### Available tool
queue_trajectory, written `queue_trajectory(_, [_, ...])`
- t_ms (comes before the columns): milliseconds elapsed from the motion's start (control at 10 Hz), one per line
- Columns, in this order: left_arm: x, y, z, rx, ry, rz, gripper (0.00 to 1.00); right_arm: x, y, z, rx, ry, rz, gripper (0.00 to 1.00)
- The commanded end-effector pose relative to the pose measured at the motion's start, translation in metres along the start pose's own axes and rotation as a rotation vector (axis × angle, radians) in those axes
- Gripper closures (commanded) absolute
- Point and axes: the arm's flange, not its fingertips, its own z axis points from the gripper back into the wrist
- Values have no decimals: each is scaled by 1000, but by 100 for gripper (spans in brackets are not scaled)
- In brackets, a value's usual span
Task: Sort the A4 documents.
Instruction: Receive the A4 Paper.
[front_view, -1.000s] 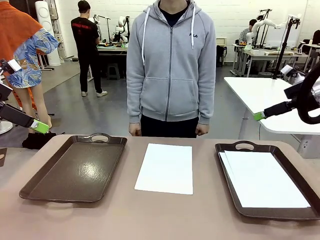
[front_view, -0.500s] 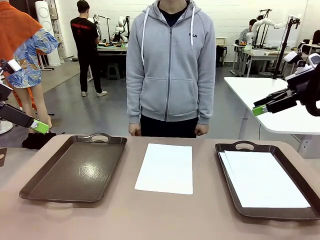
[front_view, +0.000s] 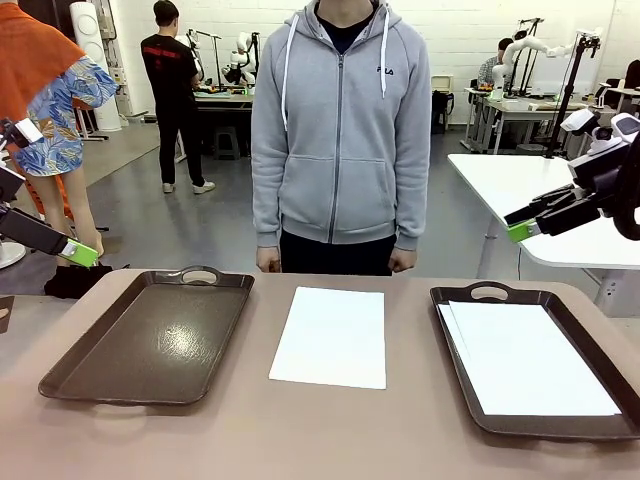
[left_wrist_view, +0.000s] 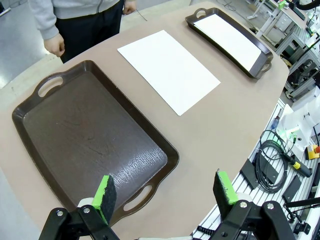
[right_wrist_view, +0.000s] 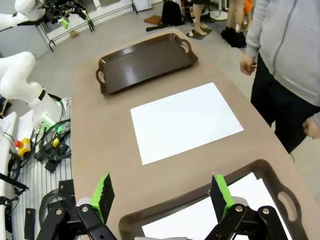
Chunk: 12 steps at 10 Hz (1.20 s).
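Observation:
One A4 document (front_view: 330, 335) lies flat on the table's middle, between two dark brown trays. More A4 documents (front_view: 530, 358) lie stacked in the right tray (front_view: 560, 428). The left tray (front_view: 150, 340) holds nothing. My right gripper (front_view: 520, 230) hovers open high above the right tray. In the right wrist view that gripper (right_wrist_view: 161, 192) stands open over the right tray's rim (right_wrist_view: 190, 200), with the middle sheet (right_wrist_view: 185, 120) beyond. My left gripper (left_wrist_view: 165, 192) is open, high above the left tray's (left_wrist_view: 90, 140) near handle.
A person in a grey hoodie stands at the far edge, both hands (front_view: 268, 260) hanging just behind the table. A white table (front_view: 540, 190) stands behind my right gripper. Cables and equipment (left_wrist_view: 280, 160) lie on the floor beside the table.
My right arm's wrist has swung up and to the right, while its gripper tip stays almost where it was. The left arm, the papers and the trays have not moved.

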Motion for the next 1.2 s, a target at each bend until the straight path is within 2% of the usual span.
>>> queue_trajectory(0, [-1, 2, 0, -17, -11, -10, 0, 1, 1, 2, -3, 27, -27, 0])
queue_trajectory(800, [-1, 2, 0, -17, -11, -10, 0, -2, -3, 7, -46, 16, -59, 0])
queue_trajectory(1000, [-1, 2, 0, -17, -11, -10, 0, -4, -3, 10, 19, 0, -64, 0])
queue_trajectory(1100, [-1, 2, 0, -17, -11, -10, 0, -4, -4, 8, -29, 2, -41, 0])
